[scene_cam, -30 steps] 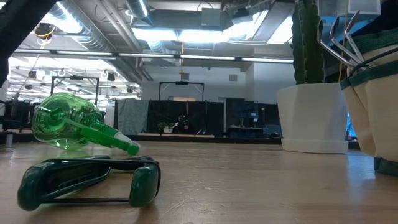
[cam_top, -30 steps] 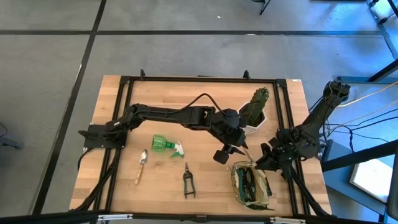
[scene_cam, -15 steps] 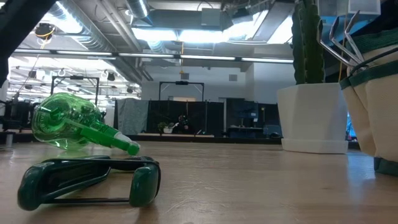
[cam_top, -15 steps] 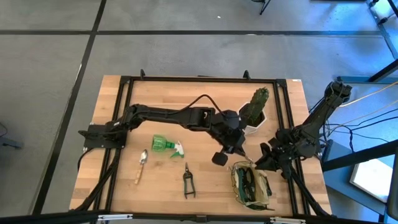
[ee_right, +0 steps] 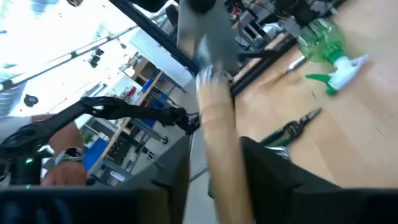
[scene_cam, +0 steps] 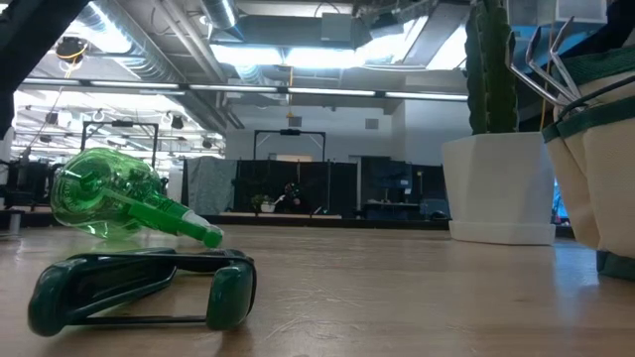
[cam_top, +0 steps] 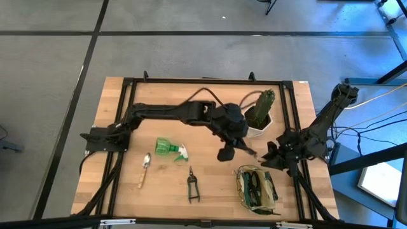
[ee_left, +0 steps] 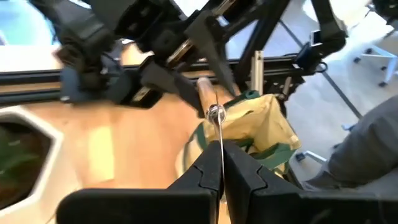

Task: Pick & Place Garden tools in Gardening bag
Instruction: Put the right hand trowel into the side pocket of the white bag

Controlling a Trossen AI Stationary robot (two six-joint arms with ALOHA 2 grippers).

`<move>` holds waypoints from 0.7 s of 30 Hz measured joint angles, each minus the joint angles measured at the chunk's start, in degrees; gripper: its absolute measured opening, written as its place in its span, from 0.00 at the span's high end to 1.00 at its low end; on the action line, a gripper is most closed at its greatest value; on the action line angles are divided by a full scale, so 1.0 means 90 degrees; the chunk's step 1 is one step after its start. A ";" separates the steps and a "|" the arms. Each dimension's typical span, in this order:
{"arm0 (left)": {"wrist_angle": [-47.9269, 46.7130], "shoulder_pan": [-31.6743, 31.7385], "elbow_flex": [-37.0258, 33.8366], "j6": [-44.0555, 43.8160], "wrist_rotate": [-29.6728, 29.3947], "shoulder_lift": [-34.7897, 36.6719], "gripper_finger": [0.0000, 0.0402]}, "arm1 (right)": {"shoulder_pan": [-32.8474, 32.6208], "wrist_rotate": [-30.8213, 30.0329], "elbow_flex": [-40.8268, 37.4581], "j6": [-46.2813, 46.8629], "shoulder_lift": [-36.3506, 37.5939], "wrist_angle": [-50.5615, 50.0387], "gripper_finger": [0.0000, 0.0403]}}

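Currently left gripper [ee_left: 222, 165] clamps one trowel [ee_left: 209, 94]; loose: second trowel [cam_top: 144, 169], one shears [cam_top: 192, 185], one bottle [cam_top: 170, 148].

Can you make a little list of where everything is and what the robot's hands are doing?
Left gripper: shut on the trowel's metal neck, above the table
Right gripper: at that trowel's wooden handle
Bag: front right, dark tools inside
Lying on table: bottle, shears, second trowel
Cactus: in its pot, behind the bag
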State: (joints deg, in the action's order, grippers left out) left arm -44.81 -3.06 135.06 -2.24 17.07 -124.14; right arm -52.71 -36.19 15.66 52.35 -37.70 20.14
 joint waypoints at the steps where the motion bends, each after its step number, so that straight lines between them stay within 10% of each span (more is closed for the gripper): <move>1: -0.0021 0.0033 -0.0056 -0.0007 -0.0025 0.0104 1.00 | 0.0000 -0.0010 0.0002 -0.0068 0.0080 0.0000 0.62; 10: -0.0803 0.0406 -0.0063 -0.0357 0.0248 0.0596 1.00 | 0.0000 0.0029 0.0002 -0.0209 0.0638 -0.0112 0.50; 21: -0.1681 0.0172 -0.0053 -0.0466 0.0534 0.0687 1.00 | -0.0396 0.2755 0.0172 0.2341 0.0548 -0.0913 0.68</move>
State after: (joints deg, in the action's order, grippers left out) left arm -59.94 -1.51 134.58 -6.43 21.87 -117.95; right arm -56.27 -11.39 17.21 73.42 -32.77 11.92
